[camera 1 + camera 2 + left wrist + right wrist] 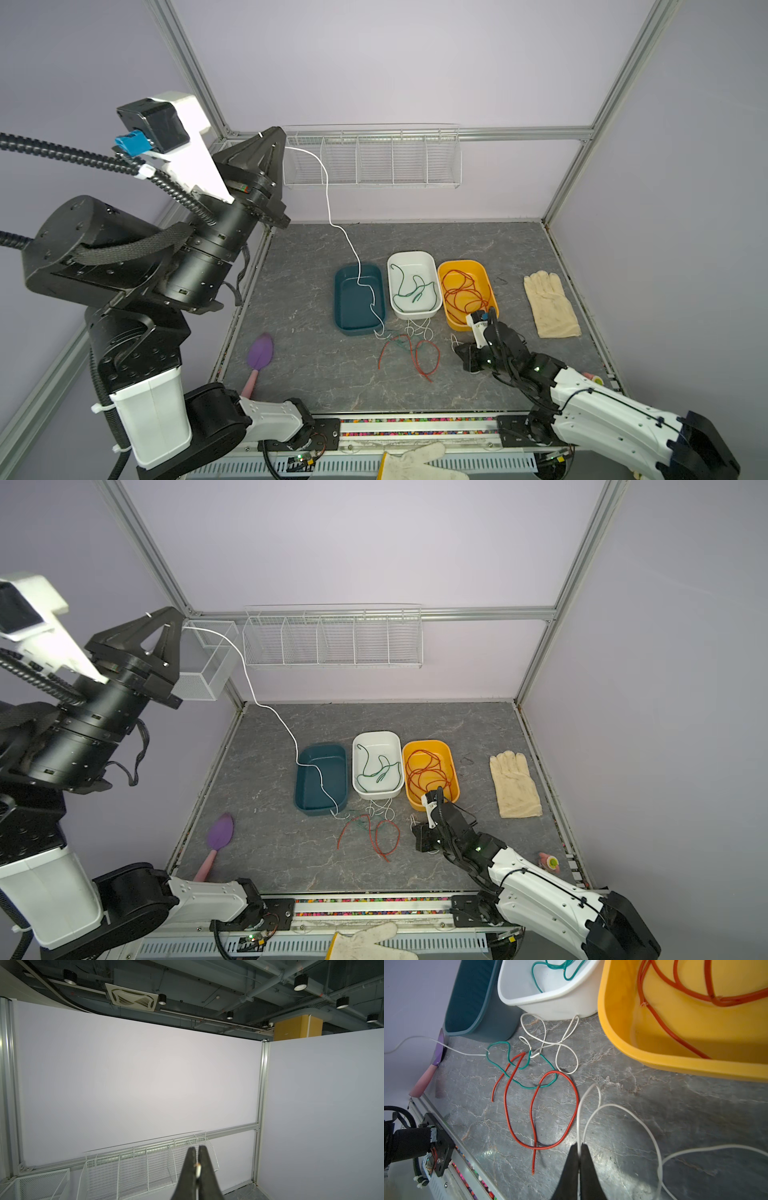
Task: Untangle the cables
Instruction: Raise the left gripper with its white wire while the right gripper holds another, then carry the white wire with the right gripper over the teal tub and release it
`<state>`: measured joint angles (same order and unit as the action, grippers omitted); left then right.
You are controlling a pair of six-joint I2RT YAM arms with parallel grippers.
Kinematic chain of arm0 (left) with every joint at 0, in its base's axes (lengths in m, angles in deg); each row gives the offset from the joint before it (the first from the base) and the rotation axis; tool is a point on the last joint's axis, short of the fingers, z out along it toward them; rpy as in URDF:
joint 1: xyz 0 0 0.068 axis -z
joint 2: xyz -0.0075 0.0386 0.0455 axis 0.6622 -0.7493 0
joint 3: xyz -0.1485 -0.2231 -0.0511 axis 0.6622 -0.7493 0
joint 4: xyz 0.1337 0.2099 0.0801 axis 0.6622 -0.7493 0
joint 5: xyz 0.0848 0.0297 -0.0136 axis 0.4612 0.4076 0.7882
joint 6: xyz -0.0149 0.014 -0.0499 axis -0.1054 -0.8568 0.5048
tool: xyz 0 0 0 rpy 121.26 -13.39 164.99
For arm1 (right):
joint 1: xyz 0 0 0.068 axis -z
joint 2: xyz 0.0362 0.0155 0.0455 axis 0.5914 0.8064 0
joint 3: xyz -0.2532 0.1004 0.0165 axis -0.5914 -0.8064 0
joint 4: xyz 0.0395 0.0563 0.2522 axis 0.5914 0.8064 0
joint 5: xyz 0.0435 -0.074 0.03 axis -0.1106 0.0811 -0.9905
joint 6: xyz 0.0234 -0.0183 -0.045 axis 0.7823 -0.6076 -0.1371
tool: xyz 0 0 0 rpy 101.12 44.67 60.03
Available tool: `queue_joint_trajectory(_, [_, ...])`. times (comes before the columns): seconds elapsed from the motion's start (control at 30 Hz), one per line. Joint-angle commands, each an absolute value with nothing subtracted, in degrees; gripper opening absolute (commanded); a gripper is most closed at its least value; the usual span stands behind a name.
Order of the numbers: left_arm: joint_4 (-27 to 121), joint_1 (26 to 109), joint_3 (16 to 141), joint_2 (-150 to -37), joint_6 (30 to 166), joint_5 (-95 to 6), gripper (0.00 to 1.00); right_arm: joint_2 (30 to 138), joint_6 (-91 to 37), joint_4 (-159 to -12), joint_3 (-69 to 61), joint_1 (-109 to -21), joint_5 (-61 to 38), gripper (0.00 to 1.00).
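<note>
My left gripper [277, 134] [165, 619] is raised high at the back left and is shut on the end of a white cable [197, 1169]. That white cable [328, 199] [249, 679] hangs down across the blue tray [338, 299] to a tangle on the table. The tangle holds a red cable [415, 359] [572, 1088], a green cable [508, 1055] and white loops [566, 1051]. Low beside it, my right gripper [468, 356] [579, 1145] is shut on a white cable loop [588, 1105]. A green cable [411, 291] lies in the white tray [392, 266]. A red-orange cable [461, 291] lies in the yellow tray [444, 270].
A cream glove [548, 303] lies right of the trays and another glove [415, 461] at the front edge. A purple spatula [261, 351] lies at the front left. A white wire rack [374, 158] hangs on the back wall. A small pink item [550, 860] sits at the right edge.
</note>
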<state>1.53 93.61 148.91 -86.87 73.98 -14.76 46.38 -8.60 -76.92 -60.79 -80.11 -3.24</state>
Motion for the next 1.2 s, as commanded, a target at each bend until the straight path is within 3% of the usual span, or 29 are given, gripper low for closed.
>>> queue_joint_trajectory(0.0, [2.69,93.77,150.54,-88.01,77.99,-18.19,0.0,47.5,-8.7,-80.42,-59.8,-79.87,-5.12,0.06])
queue_joint_trajectory(0.27, [-3.18,93.82,150.28,-88.06,79.3,-17.86,0.0,50.04,-11.62,-83.28,-53.68,-81.74,-12.19,0.06])
queue_joint_trajectory(0.6, [-11.94,93.77,140.15,-82.32,75.94,-12.91,0.0,58.27,-16.15,-70.3,-30.29,-83.28,-14.36,0.06])
queue_joint_trajectory(1.17, [-1.64,93.77,96.46,-56.7,73.78,-12.18,0.0,90.31,-17.65,-69.43,3.82,-85.12,-26.89,0.06])
